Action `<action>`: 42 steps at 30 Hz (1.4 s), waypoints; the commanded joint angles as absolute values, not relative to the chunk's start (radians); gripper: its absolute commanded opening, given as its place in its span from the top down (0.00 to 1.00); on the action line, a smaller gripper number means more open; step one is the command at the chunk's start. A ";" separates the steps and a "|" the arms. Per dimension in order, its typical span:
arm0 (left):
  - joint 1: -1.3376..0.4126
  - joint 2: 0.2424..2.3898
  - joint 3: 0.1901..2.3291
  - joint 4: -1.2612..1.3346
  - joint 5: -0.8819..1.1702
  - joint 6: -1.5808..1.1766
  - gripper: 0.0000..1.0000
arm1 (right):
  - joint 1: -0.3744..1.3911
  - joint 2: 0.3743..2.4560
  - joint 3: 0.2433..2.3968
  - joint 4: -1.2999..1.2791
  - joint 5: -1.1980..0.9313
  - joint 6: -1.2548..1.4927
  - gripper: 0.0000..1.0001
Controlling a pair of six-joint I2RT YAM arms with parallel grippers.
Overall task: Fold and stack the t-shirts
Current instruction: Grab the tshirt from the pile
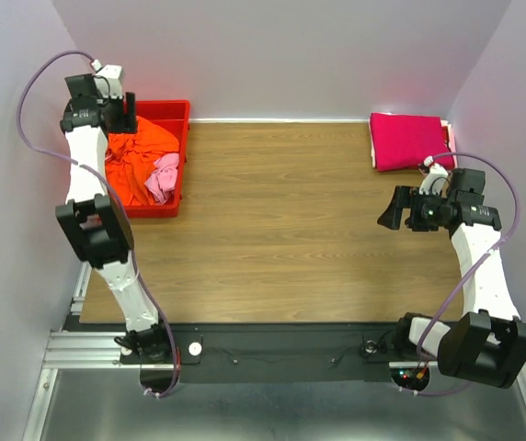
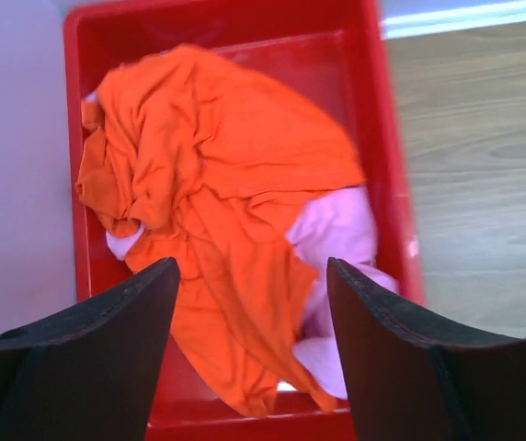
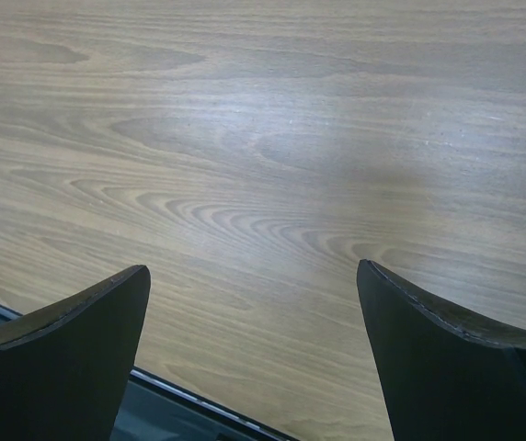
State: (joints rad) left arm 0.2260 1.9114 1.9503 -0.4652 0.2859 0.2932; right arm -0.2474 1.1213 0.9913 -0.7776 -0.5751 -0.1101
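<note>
Tally, whole scene: seven items, four kinds.
T-shirts, three: one orange t-shirt [image 1: 127, 163], one light pink t-shirt [image 1: 164, 177], one magenta t-shirt [image 1: 408, 140]. Bins, one: red plastic bin [image 1: 167, 107]. Tables, one: wooden table [image 1: 281, 239]. Robot arms, two: left arm [image 1: 97, 230], right arm [image 1: 484, 276].

Pale lilac walls [image 1: 281, 55] enclose a wood-grain table [image 1: 281, 230] edged by a metal frame [image 1: 79, 354].

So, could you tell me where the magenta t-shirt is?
In the top view, the magenta t-shirt lies folded at the far right corner of the table, beyond the right claw.
</note>
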 commanded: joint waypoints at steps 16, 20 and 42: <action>0.319 2.433 2.352 -0.404 0.227 0.278 0.28 | -0.245 1.186 0.996 -0.746 -0.543 -0.086 0.00; 0.319 2.477 2.365 -0.374 0.190 0.267 0.28 | -0.245 1.195 0.996 -0.745 -0.538 -0.086 0.00; 0.316 2.600 2.405 -0.361 0.205 0.207 0.72 | -0.245 1.193 0.996 -0.744 -0.531 -0.083 0.00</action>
